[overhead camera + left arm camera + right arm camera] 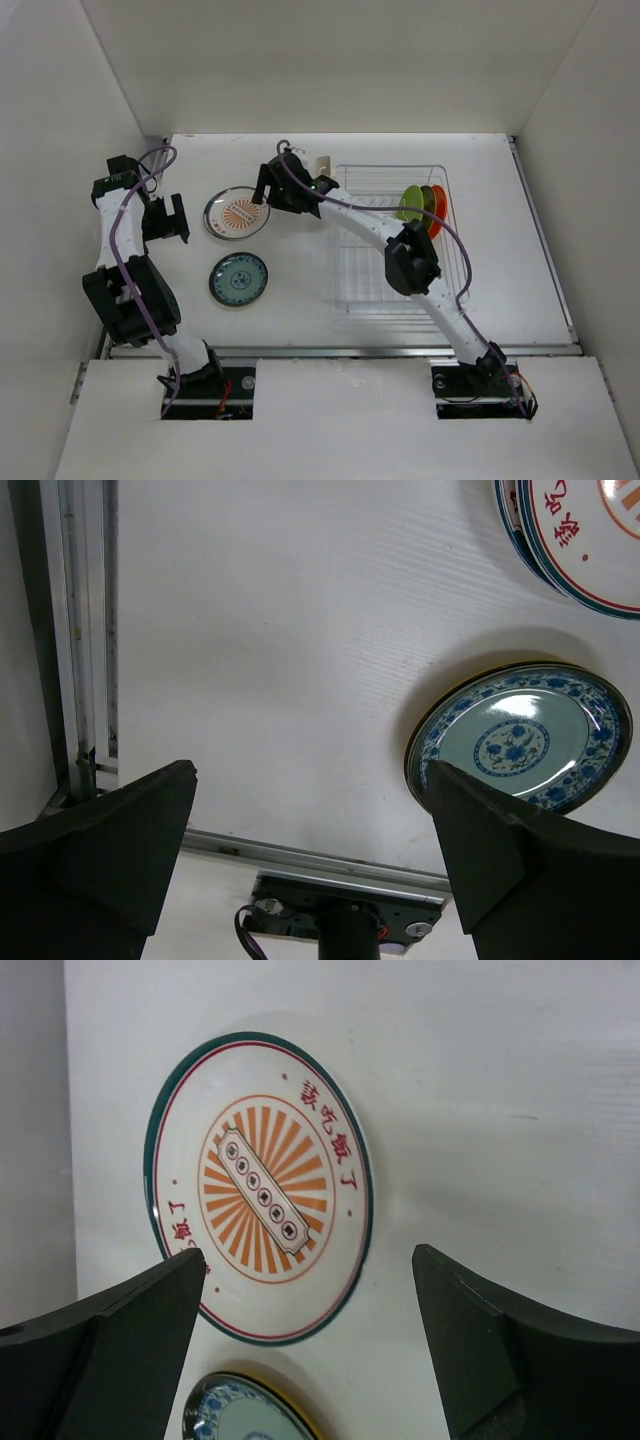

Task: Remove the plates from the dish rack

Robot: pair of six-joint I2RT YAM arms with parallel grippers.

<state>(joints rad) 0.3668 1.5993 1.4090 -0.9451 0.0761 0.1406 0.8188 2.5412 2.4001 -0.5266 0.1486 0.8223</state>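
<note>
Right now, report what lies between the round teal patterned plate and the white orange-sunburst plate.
Only bare white table between the round teal patterned plate and the white orange-sunburst plate, in top view.

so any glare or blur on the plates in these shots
Left wrist view: a bright glare patch on the teal plate, pattern readable. Right wrist view: the orange-centre plate is sharp, the near fingers soft. Top view: even light, faint shadows.

Bright, even overhead light; white table (pixel 300 310) near washed out. Soft faint shadows under arms (pixel 360 225) and plates (pixel 237 214). Small glare on teal plate (pixel 520 742). Wrist views sharp on plates; near fingers (pixel 100 860) dark, slightly soft.
</note>
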